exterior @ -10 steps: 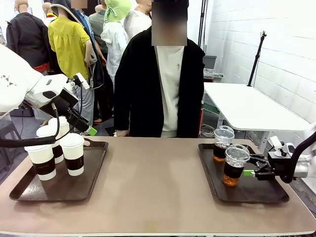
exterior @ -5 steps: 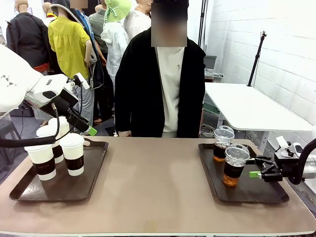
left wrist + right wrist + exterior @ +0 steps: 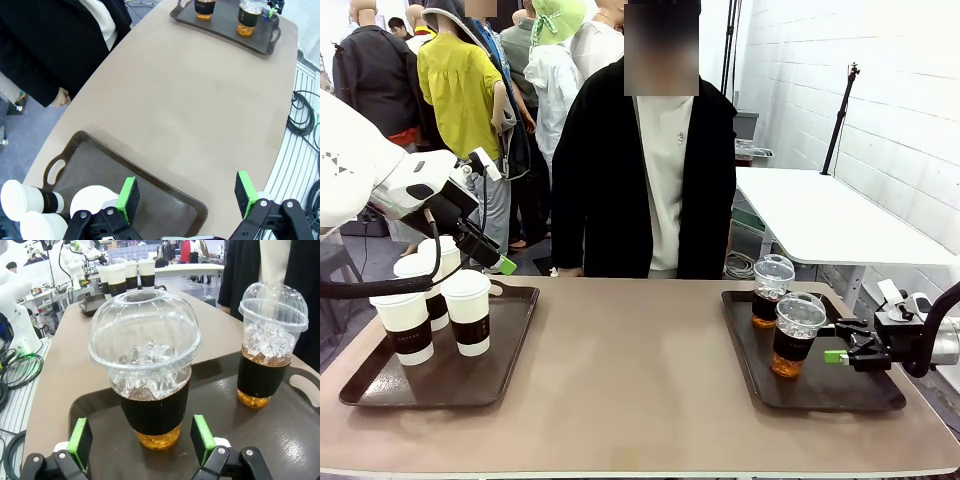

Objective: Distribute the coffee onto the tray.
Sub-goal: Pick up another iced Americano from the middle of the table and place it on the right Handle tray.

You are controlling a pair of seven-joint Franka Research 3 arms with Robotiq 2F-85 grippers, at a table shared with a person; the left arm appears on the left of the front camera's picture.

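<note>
A: Where do we stand, taking the right-hand tray as our landmark?

B: We see two dome-lidded cups on it. The nearer iced cup sits towards its middle, and the farther iced cup stands just behind it, near the tray's far corner on the person's side. Both are upright and apart from each other.

A: And our right end effector?

B: It hangs low over that tray's outer side, just beside the nearer iced cup. In the right wrist view its green pads are spread wide with the cup beyond them, nothing held. We cannot tell whether a pad touches the sleeve.

A: The hot drinks?

B: Well apart from that tray, at the table's other end: four white lidded cups clustered on the left-hand tray, towards its far, outer end.

A: Our left end effector?

B: Raised above the left tray's inner edge, jaws wide, empty.

A: So how far along are we?

B: We judge it partway or later. Every cup we can see already stands on a tray, sorted by kind. Whether more coffee is to come, or cups are to be mixed between trays, we cannot say.
</note>
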